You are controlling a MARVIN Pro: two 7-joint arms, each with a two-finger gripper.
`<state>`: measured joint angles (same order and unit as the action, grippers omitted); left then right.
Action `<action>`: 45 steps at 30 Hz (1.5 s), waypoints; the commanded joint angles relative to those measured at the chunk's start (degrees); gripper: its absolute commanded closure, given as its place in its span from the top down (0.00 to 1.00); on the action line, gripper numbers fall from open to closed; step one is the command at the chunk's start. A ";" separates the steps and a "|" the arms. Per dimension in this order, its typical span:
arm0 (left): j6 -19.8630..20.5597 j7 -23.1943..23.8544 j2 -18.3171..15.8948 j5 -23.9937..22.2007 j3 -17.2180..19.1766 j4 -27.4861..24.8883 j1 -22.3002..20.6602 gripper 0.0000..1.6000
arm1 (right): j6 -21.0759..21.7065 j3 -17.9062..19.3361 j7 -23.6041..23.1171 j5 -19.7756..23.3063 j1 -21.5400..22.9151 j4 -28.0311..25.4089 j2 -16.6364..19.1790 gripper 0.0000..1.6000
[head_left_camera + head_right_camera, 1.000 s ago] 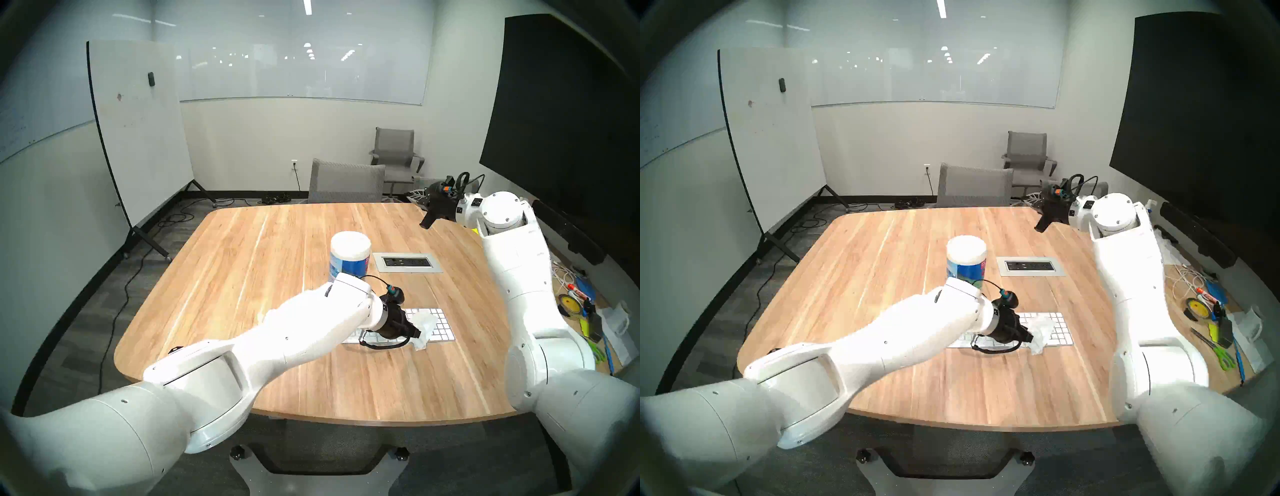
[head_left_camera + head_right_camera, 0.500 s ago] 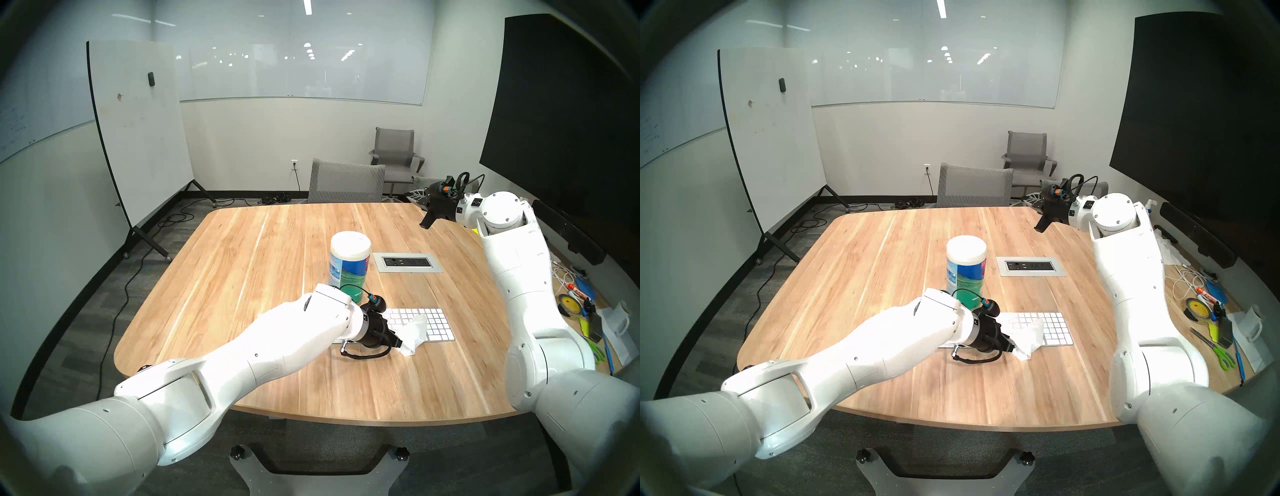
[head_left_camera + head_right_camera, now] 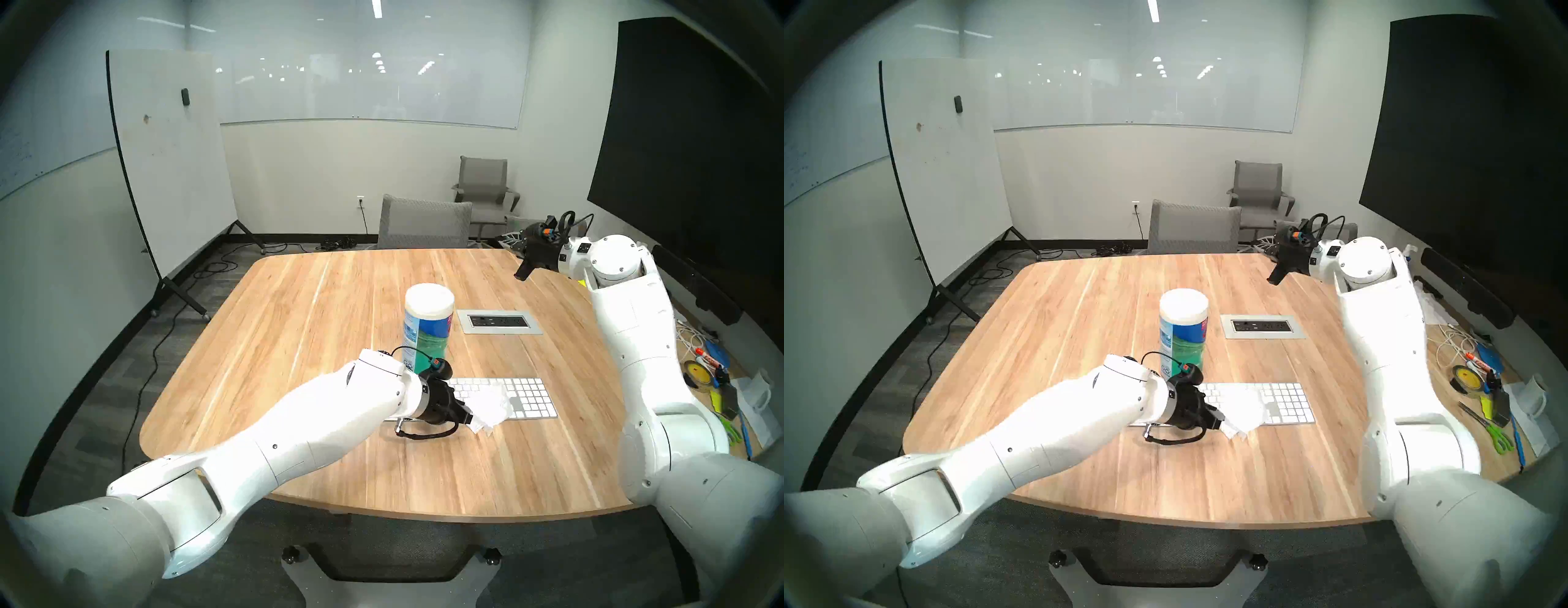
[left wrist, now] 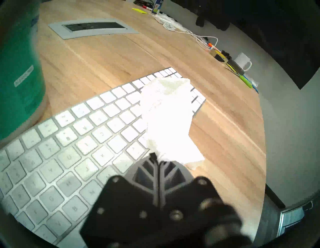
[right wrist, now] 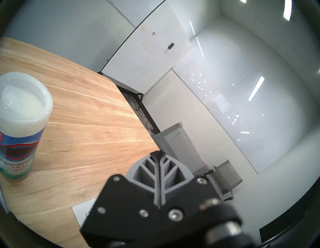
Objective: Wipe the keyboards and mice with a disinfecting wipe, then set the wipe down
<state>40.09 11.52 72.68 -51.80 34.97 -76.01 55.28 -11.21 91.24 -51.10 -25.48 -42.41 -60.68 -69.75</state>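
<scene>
The keyboard [image 3: 505, 397] lies flat near the front right of the wooden counter [image 3: 322, 305]. In the head views we see our left gripper [image 3: 469, 418] low over its front edge, clamped on the crumpled disinfecting wipe [image 3: 490, 407], which drapes across the keys and onto the wood. The wipes canister [image 3: 427, 327] stands upright just behind. Our right gripper [image 3: 521, 274] hangs above the far right corner, closed and empty.

In the left wrist view, we see the fingers [image 4: 152, 173] pressed together on the wipe's near corner.

In the right wrist view, the fingers [image 5: 150, 173] meet with nothing between them.
</scene>
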 commanded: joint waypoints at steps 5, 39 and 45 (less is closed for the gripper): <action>-0.03 -3.16 -7.50 -1.18 3.18 -9.59 4.45 0.00 | -0.03 0.14 0.13 0.19 1.50 -1.00 -0.13 0.00; -17.33 -14.41 -30.55 -4.23 20.15 -29.77 27.11 0.00 | 0.04 0.14 0.10 0.20 1.52 -1.05 -0.14 0.00; -18.38 -14.78 -32.62 -5.55 23.09 -33.92 26.66 0.00 | 0.06 0.14 0.10 0.20 1.53 -1.06 -0.14 0.00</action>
<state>24.02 -3.44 43.55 -56.32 54.33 -104.47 81.12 -11.20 91.24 -51.11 -25.49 -42.41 -60.69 -69.76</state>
